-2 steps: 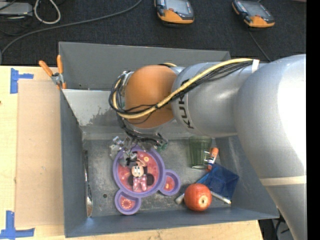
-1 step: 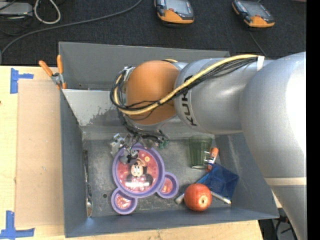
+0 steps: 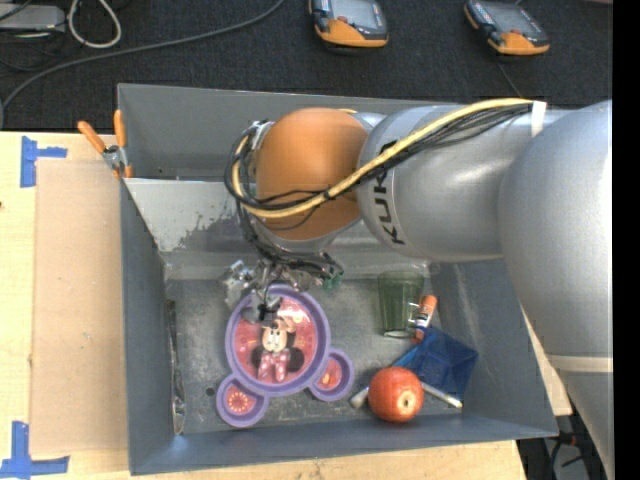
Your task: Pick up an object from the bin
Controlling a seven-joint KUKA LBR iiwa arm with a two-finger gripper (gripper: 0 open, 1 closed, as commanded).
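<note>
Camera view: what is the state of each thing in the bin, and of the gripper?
purple Minnie Mouse plate: lying flat, face up, under the gripper.
gripper: low over the plate's upper part.
red apple: loose near the front wall, right of the plate.
green cup: free, behind the apple; upright or lying, unclear.
blue cloth: crumpled, beside the apple.

Hand (image 3: 268,300) hangs over the top edge of the purple Minnie Mouse plate (image 3: 305,343), left-centre of the bin (image 3: 145,318) floor. Red apple (image 3: 396,395) just right of plate. Green cup (image 3: 399,305), orange-tipped pen (image 3: 424,313) and blue bag (image 3: 442,360) further right.
</note>
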